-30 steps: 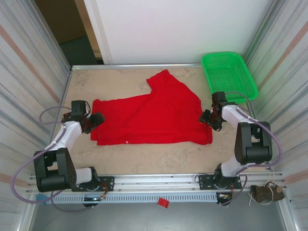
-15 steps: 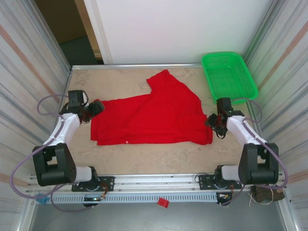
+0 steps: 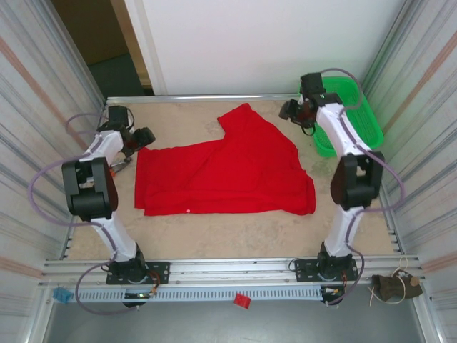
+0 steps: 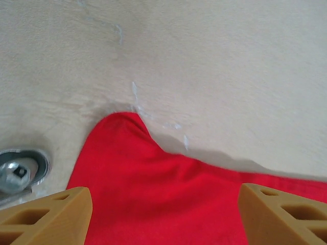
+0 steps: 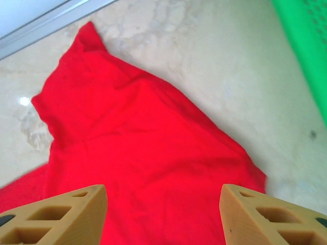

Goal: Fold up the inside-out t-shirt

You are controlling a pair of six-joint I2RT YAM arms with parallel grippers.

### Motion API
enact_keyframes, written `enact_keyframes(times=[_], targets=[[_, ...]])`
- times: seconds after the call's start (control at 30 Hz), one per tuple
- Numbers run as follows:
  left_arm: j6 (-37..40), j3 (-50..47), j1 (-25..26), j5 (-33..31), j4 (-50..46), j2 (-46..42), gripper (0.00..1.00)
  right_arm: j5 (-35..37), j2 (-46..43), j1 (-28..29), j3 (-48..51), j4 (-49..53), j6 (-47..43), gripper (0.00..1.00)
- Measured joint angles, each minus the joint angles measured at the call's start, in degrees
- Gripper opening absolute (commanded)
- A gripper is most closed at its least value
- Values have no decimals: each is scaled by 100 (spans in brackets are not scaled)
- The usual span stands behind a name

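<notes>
Both arms have swung to the far corners. The t-shirt (image 3: 228,175) lies flat on the table (image 3: 214,239) between the grippers. The left gripper (image 3: 145,136) is spread and empty over its corner. The right gripper (image 3: 289,111) is spread and empty beside the far sleeve.

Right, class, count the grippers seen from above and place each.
2. The left gripper is by the t-shirt's far left corner; the right gripper is between the t-shirt and the green basket.
</notes>
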State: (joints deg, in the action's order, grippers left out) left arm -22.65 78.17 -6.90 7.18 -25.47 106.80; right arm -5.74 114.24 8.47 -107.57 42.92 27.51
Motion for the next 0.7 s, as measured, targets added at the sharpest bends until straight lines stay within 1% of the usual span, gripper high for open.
enact_keyframes(times=[0.17,0.23,0.27,0.33,0.43,0.7], targets=[[-11,402,46,-122,-107,549,76,-186,1580,17,-2124,258,-133,70],[-28,485,68,-129,-133,702,76,-258,2149,17,-2927,310,-162,76],[-33,487,87,-129,-136,743,76,-304,2385,17,-3248,334,-170,77],[-66,487,105,-127,-170,813,77,-382,2874,17,-3877,334,-197,82],[-70,487,125,-131,-177,870,77,-503,3239,20,-4118,210,-225,84],[-72,516,125,-122,-173,994,77,-592,3832,96,-4155,-437,-92,83]])
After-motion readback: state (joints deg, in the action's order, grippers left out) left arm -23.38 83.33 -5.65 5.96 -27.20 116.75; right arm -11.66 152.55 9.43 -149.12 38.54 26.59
